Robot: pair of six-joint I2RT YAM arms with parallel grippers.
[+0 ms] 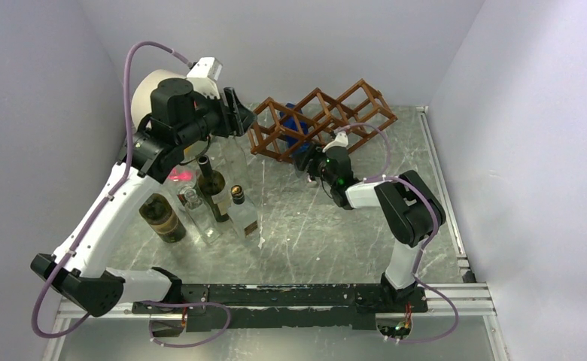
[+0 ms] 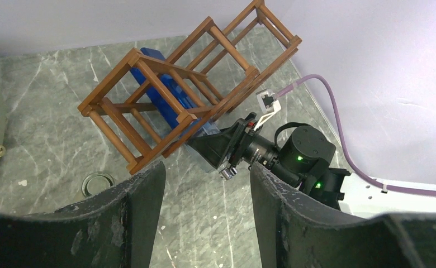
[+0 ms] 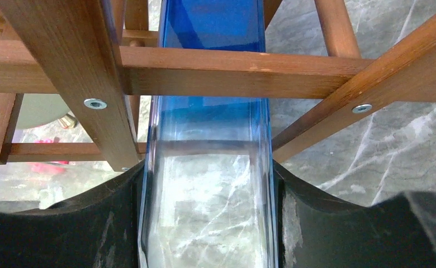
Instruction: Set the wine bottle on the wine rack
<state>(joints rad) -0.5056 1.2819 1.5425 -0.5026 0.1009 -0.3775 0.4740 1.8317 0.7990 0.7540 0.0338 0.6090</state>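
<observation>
The wine rack (image 1: 341, 100), a reddish-brown wooden lattice, lies tilted at the back of the table. It also shows in the left wrist view (image 2: 161, 84) and close up in the right wrist view (image 3: 216, 72). A square bottle of blue and clear glass (image 1: 290, 124) lies part way inside the rack's leftmost cell (image 2: 174, 99). My right gripper (image 1: 309, 159) is shut on the near end of this bottle (image 3: 210, 195), a finger on each side. My left gripper (image 1: 234, 113) hovers left of the rack, open and empty (image 2: 207, 178).
Several other bottles stand at the left: a dark one (image 1: 214, 192), a clear one (image 1: 244, 214) and a squat brown one (image 1: 162, 218). A cream cylinder (image 1: 155, 83) stands behind the left arm. Walls close in the back and both sides.
</observation>
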